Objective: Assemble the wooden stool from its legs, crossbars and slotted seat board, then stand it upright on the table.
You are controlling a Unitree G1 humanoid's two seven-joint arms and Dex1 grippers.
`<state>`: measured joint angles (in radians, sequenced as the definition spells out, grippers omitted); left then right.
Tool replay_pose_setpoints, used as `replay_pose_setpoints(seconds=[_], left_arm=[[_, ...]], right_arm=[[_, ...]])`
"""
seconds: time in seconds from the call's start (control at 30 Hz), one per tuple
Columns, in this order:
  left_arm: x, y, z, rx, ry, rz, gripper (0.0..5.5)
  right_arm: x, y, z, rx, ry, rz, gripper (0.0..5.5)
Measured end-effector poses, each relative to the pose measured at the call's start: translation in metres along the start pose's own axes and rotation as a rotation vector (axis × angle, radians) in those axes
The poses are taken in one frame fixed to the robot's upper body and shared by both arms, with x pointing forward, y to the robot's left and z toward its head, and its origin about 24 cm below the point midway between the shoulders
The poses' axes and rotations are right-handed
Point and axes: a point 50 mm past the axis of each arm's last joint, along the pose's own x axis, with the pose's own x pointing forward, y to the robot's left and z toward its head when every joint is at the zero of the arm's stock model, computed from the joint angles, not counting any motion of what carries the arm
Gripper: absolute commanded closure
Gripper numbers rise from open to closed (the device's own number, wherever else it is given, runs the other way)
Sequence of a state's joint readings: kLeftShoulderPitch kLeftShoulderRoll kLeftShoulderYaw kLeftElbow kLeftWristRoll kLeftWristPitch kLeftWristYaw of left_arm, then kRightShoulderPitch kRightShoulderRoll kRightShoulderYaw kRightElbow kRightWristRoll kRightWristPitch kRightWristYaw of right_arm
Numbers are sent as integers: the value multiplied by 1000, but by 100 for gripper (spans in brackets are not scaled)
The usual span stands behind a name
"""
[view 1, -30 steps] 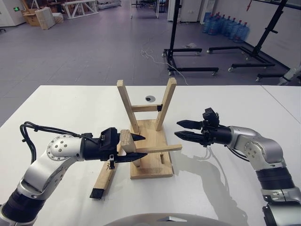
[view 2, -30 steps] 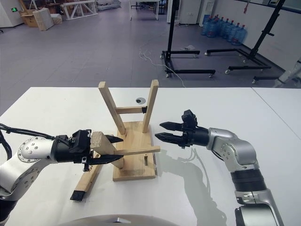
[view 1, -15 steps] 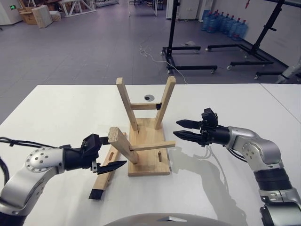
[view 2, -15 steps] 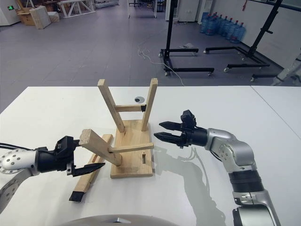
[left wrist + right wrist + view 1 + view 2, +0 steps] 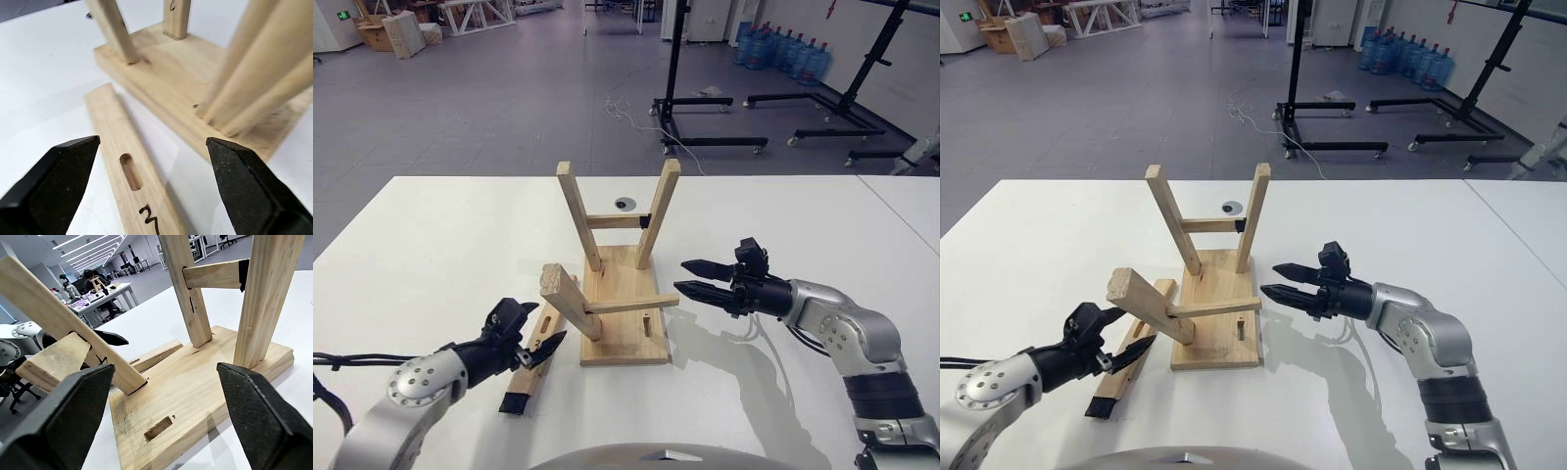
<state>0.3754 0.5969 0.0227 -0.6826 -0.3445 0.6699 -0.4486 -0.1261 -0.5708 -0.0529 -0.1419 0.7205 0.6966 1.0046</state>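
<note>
Table (image 5: 431, 235), left end effector (image 5: 546, 348) spread, partly hiding loose leg (image 5: 525, 382), right end effector (image 5: 679, 275) spread

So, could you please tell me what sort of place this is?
Probably a large workshop or robotics lab hall: a wide grey floor, black wheeled stands, blue water jugs at the back, and a white table carrying a half-built wooden stool.

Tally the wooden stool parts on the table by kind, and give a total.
Legs: 4 (two standing at the board's far end, one tilted, one loose on the table)
Crossbars: 2
Seat board: 1
Total: 7
</note>
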Motion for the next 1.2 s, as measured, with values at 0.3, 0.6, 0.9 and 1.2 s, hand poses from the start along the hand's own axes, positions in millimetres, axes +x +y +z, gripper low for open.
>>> replay_pose_setpoints(seconds=[0.3,0.6,0.9,1.2], left_arm=[[16,4,-28,-63,173,71,168],[12,25,-41,-6,128,120,277],[9,44,-42,6,97,176,333],[4,57,-43,-48,73,215,344]], right_arm=[[7,-1,0,-16,-89,-96,167],[4,-2,-1,-27,-106,-107,167],[6,-5,0,-70,-109,-108,167],[9,-6,3,-89,-120,-94,167]])
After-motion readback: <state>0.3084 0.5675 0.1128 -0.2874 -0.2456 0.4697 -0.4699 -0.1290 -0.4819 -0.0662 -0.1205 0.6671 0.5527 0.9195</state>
